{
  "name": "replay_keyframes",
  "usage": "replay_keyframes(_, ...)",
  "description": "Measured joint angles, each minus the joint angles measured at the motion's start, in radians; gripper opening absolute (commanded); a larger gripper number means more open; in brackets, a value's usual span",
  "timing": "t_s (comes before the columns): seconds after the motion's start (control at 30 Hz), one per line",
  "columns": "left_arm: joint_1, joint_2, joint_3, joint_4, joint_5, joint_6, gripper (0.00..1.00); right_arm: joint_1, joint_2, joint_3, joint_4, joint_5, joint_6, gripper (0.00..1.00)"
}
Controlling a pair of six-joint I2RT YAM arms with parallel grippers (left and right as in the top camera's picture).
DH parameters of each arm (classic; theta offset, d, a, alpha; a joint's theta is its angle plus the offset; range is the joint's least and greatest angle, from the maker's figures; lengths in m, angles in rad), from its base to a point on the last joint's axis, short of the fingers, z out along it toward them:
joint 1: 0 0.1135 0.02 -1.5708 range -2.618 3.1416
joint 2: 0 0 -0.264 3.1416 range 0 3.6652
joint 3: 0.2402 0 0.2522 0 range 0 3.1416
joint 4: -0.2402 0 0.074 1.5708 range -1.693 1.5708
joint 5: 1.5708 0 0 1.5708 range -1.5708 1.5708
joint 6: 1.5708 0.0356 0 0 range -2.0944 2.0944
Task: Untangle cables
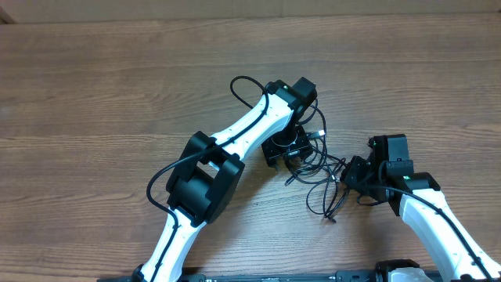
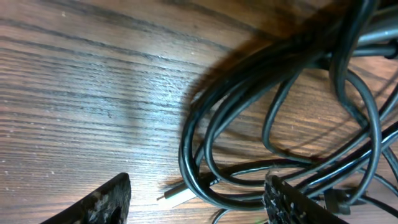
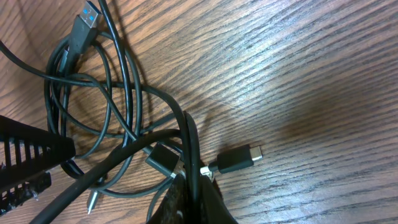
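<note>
Table: a brown wood-grain tabletop [image 1: 94, 94] carries everything.

Left gripper: the left arm's black two-finger gripper [image 2: 198, 198] points down at the left edge of the tangle. Its fingers [image 2: 112, 200] are spread wide and clasp nothing. A silver-tipped plug [image 2: 176, 196] lies on the wood between them.

Cables: the thin black cables [image 1: 317, 168] lie in one loose knot of overlapping loops on the table, between the two grippers.

Loose ends: a black USB plug with a blue insert [image 3: 84, 28] lies at the far side of the tangle, and a small black plug [image 3: 239, 158] lies beside the right gripper.

Right gripper: the right arm's black gripper [image 3: 186, 202] shows as one dark blurred mass with a cable running into it. It seems pinched closed on that strand.
</note>
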Motion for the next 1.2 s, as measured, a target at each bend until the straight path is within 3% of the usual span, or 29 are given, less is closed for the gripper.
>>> replay_keyframes(0.27, -0.005, 0.001, -0.03, 0.026, -0.018, -0.019, 0.66, 0.0, 0.0, 0.0, -0.005, 0.0, 0.0, 0.04)
replay_keyframes(0.37, -0.011, 0.002, -0.03, 0.029, -0.018, -0.021, 0.59, 0.0, 0.0, 0.0, -0.005, 0.0, 0.0, 0.04)
replay_keyframes(0.5, -0.011, 0.002, -0.03, 0.031, -0.019, -0.03, 0.36, 0.0, 0.0, 0.0, -0.005, 0.0, 0.0, 0.04)
replay_keyframes(0.7, -0.011, 0.002, -0.03, 0.031, -0.021, -0.037, 0.32, 0.0, 0.0, 0.0, -0.005, 0.0, 0.0, 0.04)
replay_keyframes(1.2, -0.011, 0.002, -0.03, 0.029, -0.022, -0.041, 0.04, 0.0, 0.0, 0.0, -0.005, 0.0, 0.0, 0.04)
